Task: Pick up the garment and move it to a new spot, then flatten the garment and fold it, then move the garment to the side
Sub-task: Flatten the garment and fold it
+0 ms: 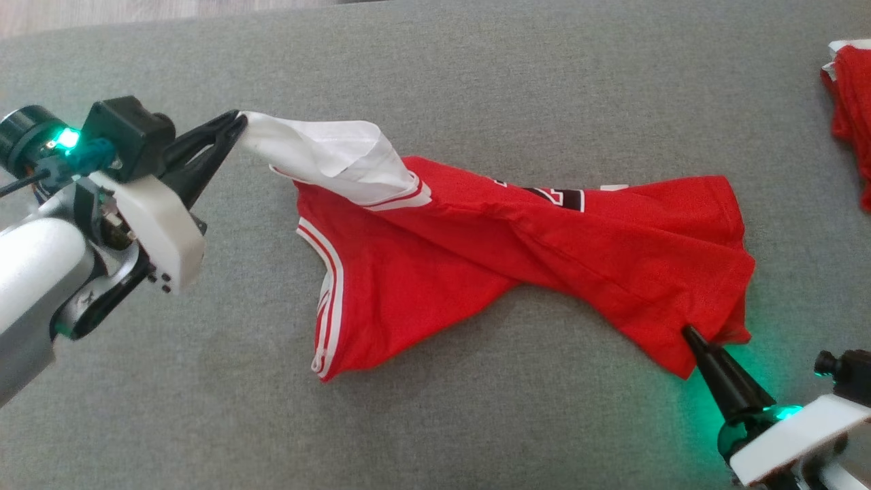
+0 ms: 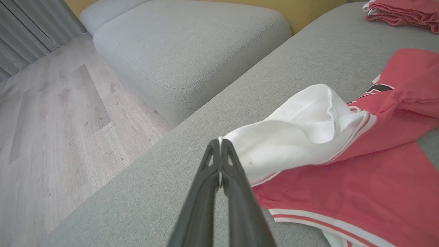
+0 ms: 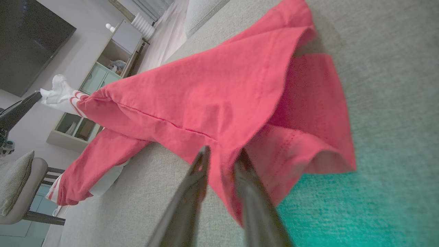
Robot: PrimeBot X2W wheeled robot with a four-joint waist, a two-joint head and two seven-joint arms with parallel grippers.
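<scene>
The garment [image 1: 544,245] is a red jersey with white trim, lying crumpled and stretched out on the grey cushion [image 1: 435,68]. My left gripper [image 1: 239,121] is shut on its white sleeve end, which it holds a little above the cushion; in the left wrist view the tips [image 2: 219,140] pinch the white cloth beside the garment [image 2: 360,178]. My right gripper [image 1: 688,332] is at the garment's lower right hem. In the right wrist view its jaws [image 3: 221,154] stand slightly apart with a fold of the garment [image 3: 205,92] between them.
Another red garment [image 1: 850,102] lies bunched at the cushion's far right edge, seen in the left wrist view as a red pile [image 2: 401,12]. A grey ottoman [image 2: 188,41] and wooden floor [image 2: 51,120] lie beyond the cushion's left edge.
</scene>
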